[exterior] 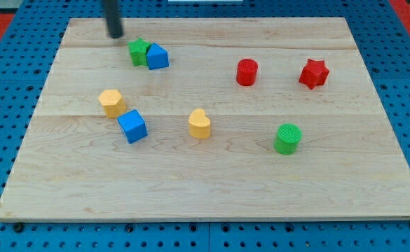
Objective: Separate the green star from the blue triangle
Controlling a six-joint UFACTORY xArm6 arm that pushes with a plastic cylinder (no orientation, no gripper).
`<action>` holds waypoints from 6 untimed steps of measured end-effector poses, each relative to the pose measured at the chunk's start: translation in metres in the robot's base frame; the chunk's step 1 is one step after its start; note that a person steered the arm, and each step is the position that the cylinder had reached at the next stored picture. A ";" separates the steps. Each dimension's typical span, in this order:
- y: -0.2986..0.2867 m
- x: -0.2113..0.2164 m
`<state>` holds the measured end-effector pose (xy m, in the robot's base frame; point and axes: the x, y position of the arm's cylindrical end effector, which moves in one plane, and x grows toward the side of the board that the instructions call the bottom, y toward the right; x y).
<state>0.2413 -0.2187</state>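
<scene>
The green star [139, 51] lies near the view's top left of the wooden board [212, 189]. The blue triangle [158, 57] touches its right side. My tip [115, 35] stands on the board just up and to the left of the green star, a small gap away from it. The rod rises out of the view's top edge.
A yellow hexagon block [111, 102] and a blue cube [132, 126] sit at the left middle. A yellow heart [200, 124] lies at the centre. A red cylinder [247, 72], a red star [314, 73] and a green cylinder [287, 138] are on the right.
</scene>
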 end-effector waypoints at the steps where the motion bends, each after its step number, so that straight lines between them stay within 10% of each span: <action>1: 0.031 0.030; 3: 0.162 0.057; 6: 0.003 0.054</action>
